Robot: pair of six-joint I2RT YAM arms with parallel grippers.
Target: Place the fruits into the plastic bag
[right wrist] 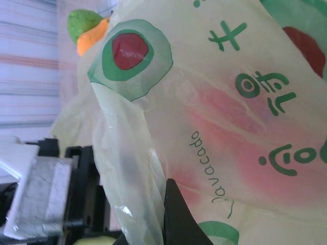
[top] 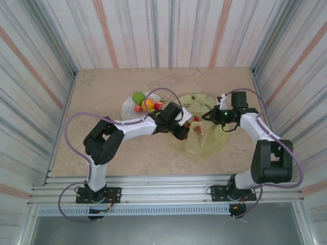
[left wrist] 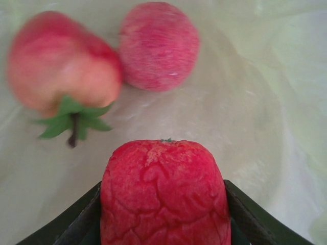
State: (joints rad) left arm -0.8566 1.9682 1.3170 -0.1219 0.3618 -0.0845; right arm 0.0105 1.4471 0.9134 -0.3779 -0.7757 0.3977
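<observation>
The left jaws stand part-way open, clamped on the sides of a red strawberry (left wrist: 163, 194) that fills the gap between them. They hold it inside the mouth of the plastic bag (top: 204, 140), just above the pale film. Just beyond the strawberry, two fruits lie on the bag's film: a pink peach (left wrist: 64, 64) with green leaves, and a round red fruit (left wrist: 158, 46) right beside it.

The right jaws are closed tight on a gathered fold of the bag at its right-hand rim, where the film bunches against one dark finger (right wrist: 179, 214).

The bag lies spread out just right of the middle of the worktop (top: 102, 87). A round white plate (top: 127, 109) lies at the bag's left edge, a little nearer the far edge of the worktop. It holds a green apple (top: 138, 97), an orange (top: 148, 103) and two small red fruits (top: 138, 108), all close together.
</observation>
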